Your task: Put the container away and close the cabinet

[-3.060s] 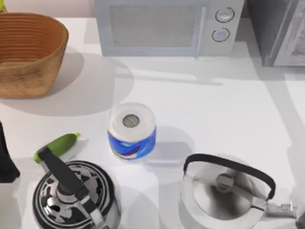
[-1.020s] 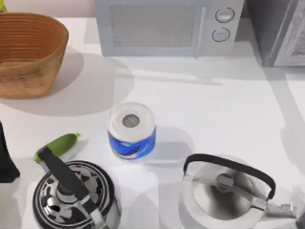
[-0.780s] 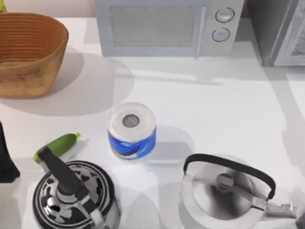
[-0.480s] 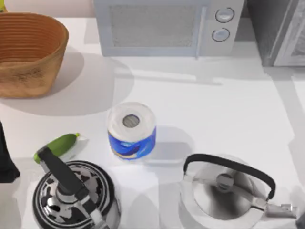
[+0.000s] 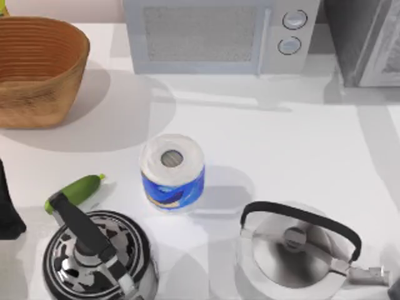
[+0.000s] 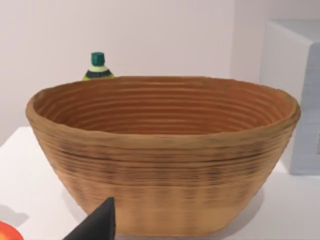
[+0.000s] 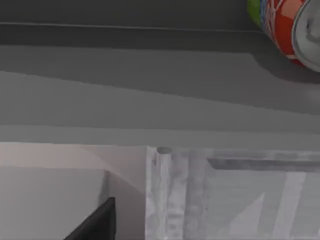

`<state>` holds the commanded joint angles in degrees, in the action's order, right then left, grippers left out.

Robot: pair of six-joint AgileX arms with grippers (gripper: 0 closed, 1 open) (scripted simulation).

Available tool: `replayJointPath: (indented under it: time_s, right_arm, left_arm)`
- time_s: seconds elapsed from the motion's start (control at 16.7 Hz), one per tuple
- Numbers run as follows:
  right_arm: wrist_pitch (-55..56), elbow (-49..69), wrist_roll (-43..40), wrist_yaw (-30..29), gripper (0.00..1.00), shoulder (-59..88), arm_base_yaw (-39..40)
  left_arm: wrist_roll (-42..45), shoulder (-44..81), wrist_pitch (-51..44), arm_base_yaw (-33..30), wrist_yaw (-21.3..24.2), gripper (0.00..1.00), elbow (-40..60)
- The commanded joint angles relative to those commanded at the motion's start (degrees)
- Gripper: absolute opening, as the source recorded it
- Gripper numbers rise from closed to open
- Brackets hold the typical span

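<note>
Red-and-green drink can with silver top [image 7: 290, 27] lying on its side on the dark grey cabinet shelf [image 7: 150, 85], stowed already; door closing judged left to do. From the top view's left: woven brown basket [image 5: 37, 69], green cucumber [image 5: 75, 190], black-and-silver patterned kettle [image 5: 97, 259], white-and-blue paper roll [image 5: 172, 170], white microwave [image 5: 219, 34], silver kettle [image 5: 297, 250], grey cabinet [image 5: 369, 40] at far right. Left end effector [image 6: 97, 225] facing the basket, right end effector [image 7: 97, 222] near the pale cabinet door [image 7: 225, 195]; cannot tell whether either is apart or together.
</note>
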<state>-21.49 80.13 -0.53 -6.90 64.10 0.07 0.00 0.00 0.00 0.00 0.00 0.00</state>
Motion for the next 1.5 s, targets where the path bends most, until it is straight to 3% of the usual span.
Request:
replayJointPath:
  time_s: [0.36, 0.72, 0.96, 1.32, 1.5]
  right_arm:
    - [10.77, -45.65, 0.56, 4.41, 1.00, -32.76, 1.03]
    - [18.96, -73.18, 0.46, 6.78, 1.00, -57.48, 0.72]
    - [21.40, -79.90, 0.53, 6.90, 1.00, -63.88, -0.03]
    - [21.44, -80.03, 0.53, 6.94, 1.00, -63.81, 0.11]
    - [25.12, -77.65, 0.63, 10.50, 1.00, -60.30, -3.02]
  left_arm:
    - [0.00, 0.00, 0.00, 0.00, 0.00, 1.00, 0.00]
    - [0.00, 0.00, 0.00, 0.00, 0.00, 1.00, 0.00]
    - [0.00, 0.00, 0.00, 0.00, 0.00, 1.00, 0.00]
    - [0.00, 0.00, 0.00, 0.00, 0.00, 1.00, 0.00]
    - [0.00, 0.00, 0.00, 0.00, 0.00, 1.00, 0.00]
